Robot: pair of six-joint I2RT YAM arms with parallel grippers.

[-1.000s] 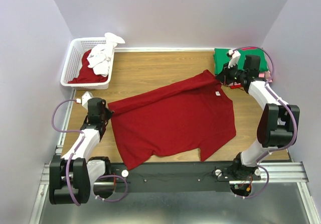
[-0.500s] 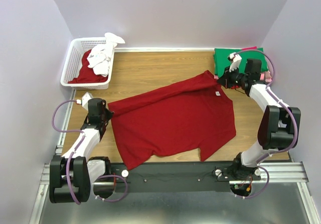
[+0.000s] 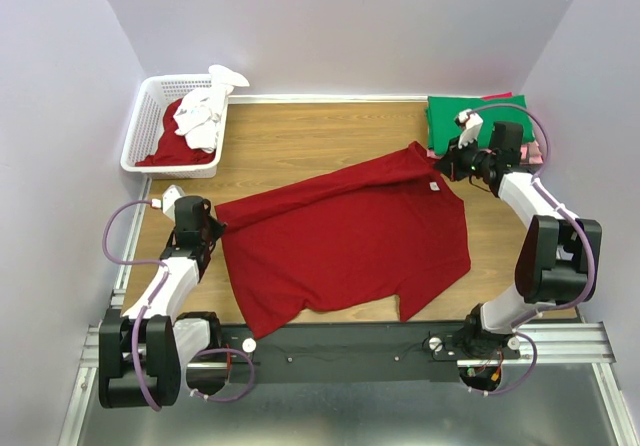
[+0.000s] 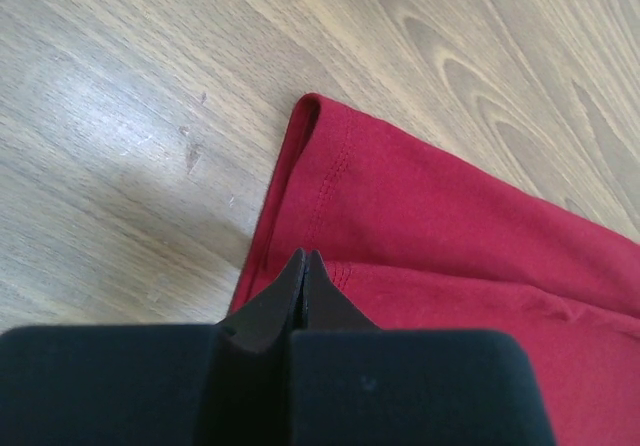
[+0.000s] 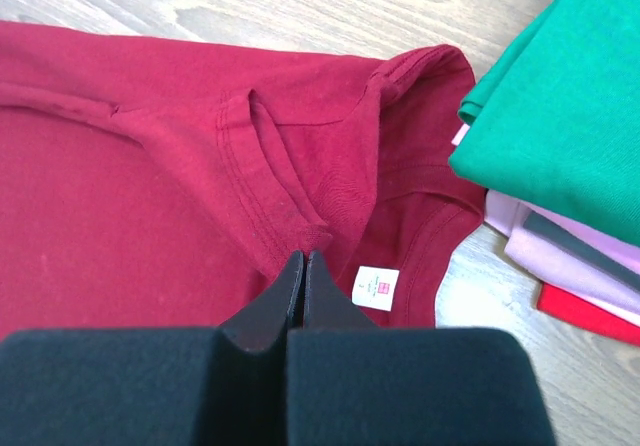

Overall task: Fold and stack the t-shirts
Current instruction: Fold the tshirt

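A dark red t-shirt (image 3: 345, 236) lies spread across the middle of the table. Its white neck label (image 5: 377, 288) shows by the collar. My left gripper (image 3: 217, 224) is shut, its tips over the shirt's left corner hem (image 4: 330, 166); the hem's edge is pinched between the jaws. My right gripper (image 3: 445, 163) is shut on the shirt's cloth, holding it up near the collar (image 5: 300, 196), beside the label. A folded stack sits at the back right with a green shirt (image 3: 465, 116) on top, then pink (image 5: 560, 251) and red (image 5: 585, 314) below it.
A white lattice basket (image 3: 142, 126) stands at the back left, holding a red shirt (image 3: 172, 146) and a white one (image 3: 205, 111). Bare wood table (image 3: 300, 136) shows behind the spread shirt. Walls close in on three sides.
My right gripper has shifted slightly nearer and down from the folded stack toward the collar. The left arm and the shirt have not moved.
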